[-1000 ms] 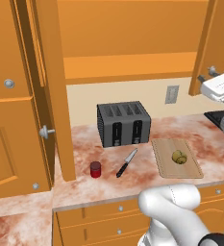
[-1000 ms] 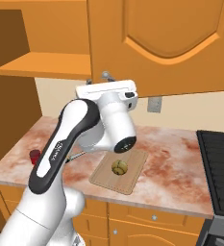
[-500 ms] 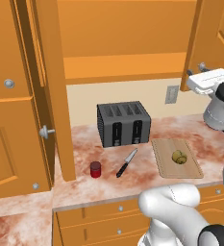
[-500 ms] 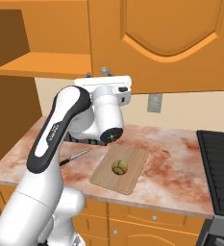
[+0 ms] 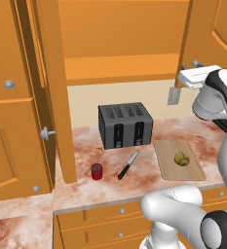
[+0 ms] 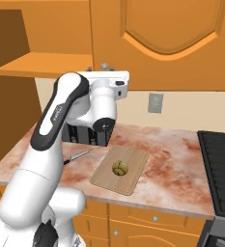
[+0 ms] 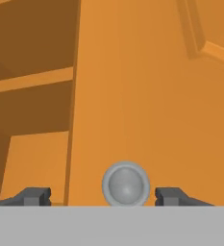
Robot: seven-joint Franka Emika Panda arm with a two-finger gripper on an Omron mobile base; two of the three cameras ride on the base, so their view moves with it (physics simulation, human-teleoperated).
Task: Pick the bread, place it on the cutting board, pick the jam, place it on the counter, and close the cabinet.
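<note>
No text, label, brand, number or sign is legible anywhere here. A line of dark lettering runs along the white arm [image 6: 56,118] in the right base view, but it is too small and blurred to make out.

You've got the bread [image 5: 181,158] on the cutting board [image 5: 170,168], right of the toaster [image 5: 125,125]. Knife [image 5: 128,165] lies in front of the toaster, jam [image 5: 97,171] left of it, all on the counter [image 5: 85,189]. Cabinet [image 5: 120,53] overhead; claw [image 7: 100,197] straddles its door knob [image 7: 126,184].
</note>
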